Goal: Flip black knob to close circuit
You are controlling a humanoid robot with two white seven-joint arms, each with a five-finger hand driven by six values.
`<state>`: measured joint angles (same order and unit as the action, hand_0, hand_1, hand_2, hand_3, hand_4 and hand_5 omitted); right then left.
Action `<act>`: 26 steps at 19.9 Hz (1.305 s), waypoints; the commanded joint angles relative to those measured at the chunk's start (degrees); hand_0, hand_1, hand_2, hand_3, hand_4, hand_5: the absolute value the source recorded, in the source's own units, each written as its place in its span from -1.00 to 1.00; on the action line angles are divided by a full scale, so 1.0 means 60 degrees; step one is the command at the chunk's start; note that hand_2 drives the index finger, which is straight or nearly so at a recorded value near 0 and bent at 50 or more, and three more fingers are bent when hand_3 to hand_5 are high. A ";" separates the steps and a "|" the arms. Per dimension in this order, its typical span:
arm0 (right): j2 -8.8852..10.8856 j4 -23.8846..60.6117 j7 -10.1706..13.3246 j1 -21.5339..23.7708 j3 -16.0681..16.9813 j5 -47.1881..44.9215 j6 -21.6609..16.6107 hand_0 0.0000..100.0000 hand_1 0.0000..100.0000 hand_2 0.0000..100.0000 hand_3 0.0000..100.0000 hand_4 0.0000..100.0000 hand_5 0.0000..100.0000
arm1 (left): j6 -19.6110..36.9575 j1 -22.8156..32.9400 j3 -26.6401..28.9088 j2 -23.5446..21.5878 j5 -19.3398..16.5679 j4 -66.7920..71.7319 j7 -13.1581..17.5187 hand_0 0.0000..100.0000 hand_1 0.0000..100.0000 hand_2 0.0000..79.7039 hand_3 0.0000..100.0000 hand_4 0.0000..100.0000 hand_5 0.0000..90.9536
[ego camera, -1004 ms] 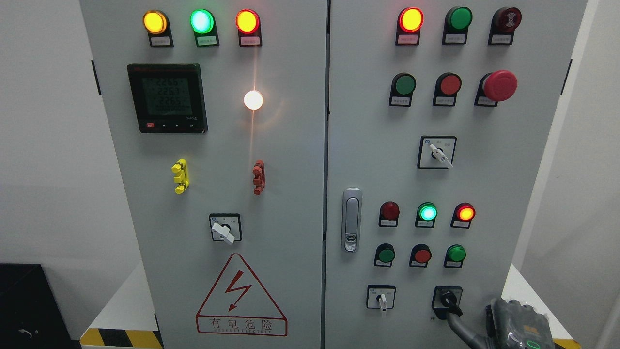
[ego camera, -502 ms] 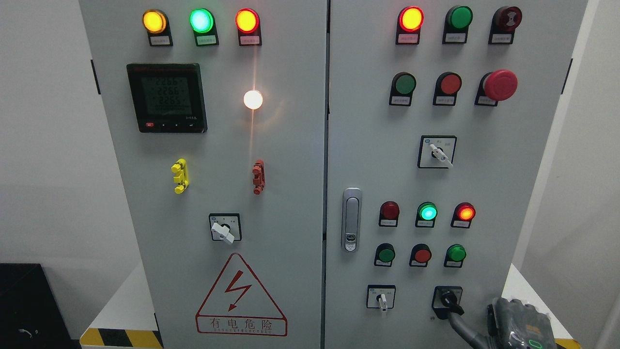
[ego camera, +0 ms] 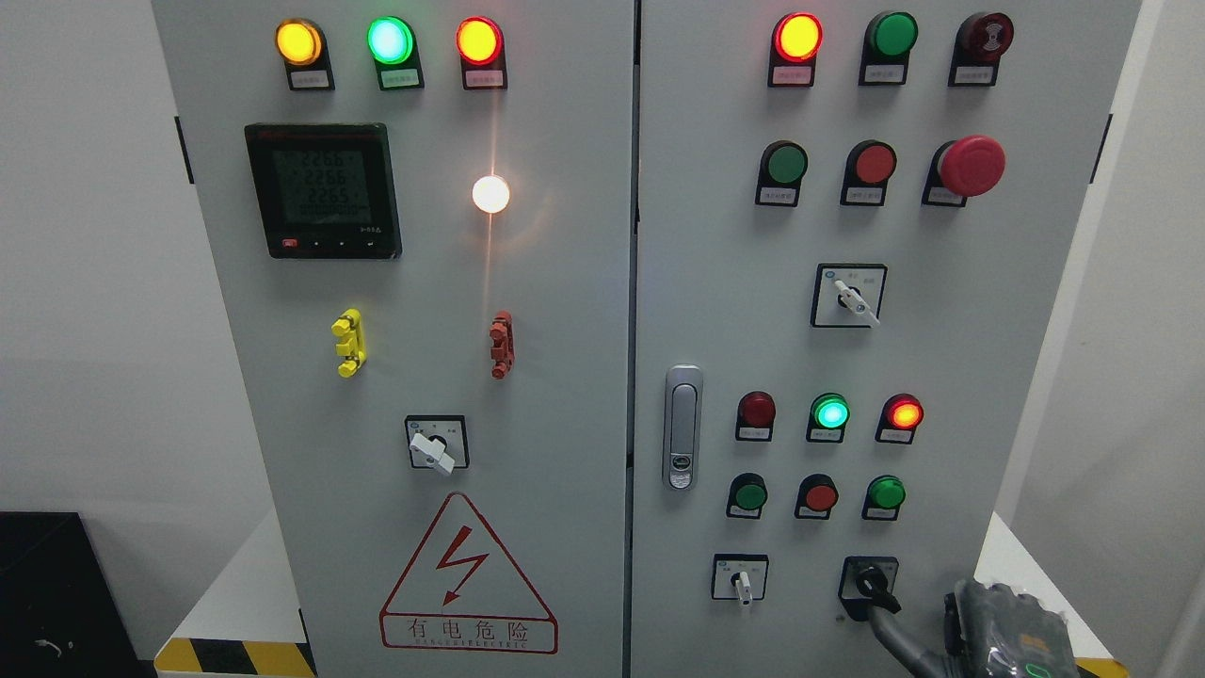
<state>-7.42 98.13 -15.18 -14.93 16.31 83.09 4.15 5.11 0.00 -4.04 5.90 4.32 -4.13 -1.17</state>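
Right hand point(ego camera: 1007, 631), grey and armoured-looking, sits at the bottom right corner, mostly cut off by the frame edge. One grey finger point(ego camera: 894, 633) reaches up-left from it and touches the lower end of the black rotary knob point(ego camera: 873, 582). The other fingers can't be made out, so grip state is unclear: can't tell whether it's open or closed.

The knob sits on a black square plate just up-left of the hand, low on the right door of the grey metal electrical cabinet point(ego camera: 565, 282). Its long axis looks tilted, upper end to the upper left and lower end pointing down-right toward the finger; the black-on-black view is poor, so the tilt is approximate.

Further left of the hand, level with the knob, is a white-handled selector switch point(ego camera: 741, 580), handle pointing straight down. Above the knob is a row of three round push buttons point(ego camera: 820, 496), green, red, green. Well up-left of the hand is a silver door latch point(ego camera: 682, 428).
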 commanded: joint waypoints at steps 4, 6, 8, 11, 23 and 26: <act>-0.0052 0.0051 -0.0005 0.0277 -0.0579 -0.0268 -0.0091 -1.00 -1.00 0.91 1.00 1.00 1.00 | -0.0002 0.0059 0.0000 -0.0002 -0.0002 0.0000 0.0004 -0.76 0.11 -1.00 -1.00 -1.00 -1.00; -0.0052 0.0153 0.0053 0.0379 -0.0667 -0.0312 -0.0091 -1.00 -1.00 0.90 1.00 1.00 1.00 | -0.0002 0.0059 0.0000 -0.0002 -0.0002 0.0000 0.0004 -0.76 0.11 -1.00 -1.00 -1.00 -1.00; -0.0052 0.0314 0.0200 0.0540 -0.0711 -0.0546 -0.0120 -1.00 -1.00 0.89 1.00 1.00 1.00 | -0.0002 0.0059 0.0000 -0.0002 -0.0002 0.0000 0.0004 -0.76 0.11 -1.00 -1.00 -1.00 -1.00; -0.0052 0.0738 0.0259 0.0877 -0.0989 -0.0868 -0.0120 -1.00 -1.00 0.84 1.00 0.98 1.00 | -0.0002 0.0059 0.0000 -0.0002 -0.0002 0.0000 0.0004 -0.76 0.11 -1.00 -1.00 -1.00 -1.00; 0.0006 0.2087 0.1809 0.3015 -0.1955 -0.5713 -0.0076 -1.00 -0.99 0.21 0.82 0.64 0.56 | -0.0002 0.0059 0.0000 -0.0002 0.0012 0.0000 0.0004 -0.76 0.11 -1.00 -1.00 -1.00 -1.00; 0.0006 0.2583 0.2177 0.3629 -0.2321 -0.8096 -0.0004 -1.00 -0.97 -0.13 0.36 0.36 0.32 | -0.0002 0.0059 0.0000 -0.0002 0.0012 0.0000 0.0004 -0.76 0.11 -1.00 -1.00 -1.00 -1.00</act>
<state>-7.56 106.89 -4.61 0.50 9.63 53.30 3.80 5.11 0.00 -4.04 5.90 4.33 -4.13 -1.17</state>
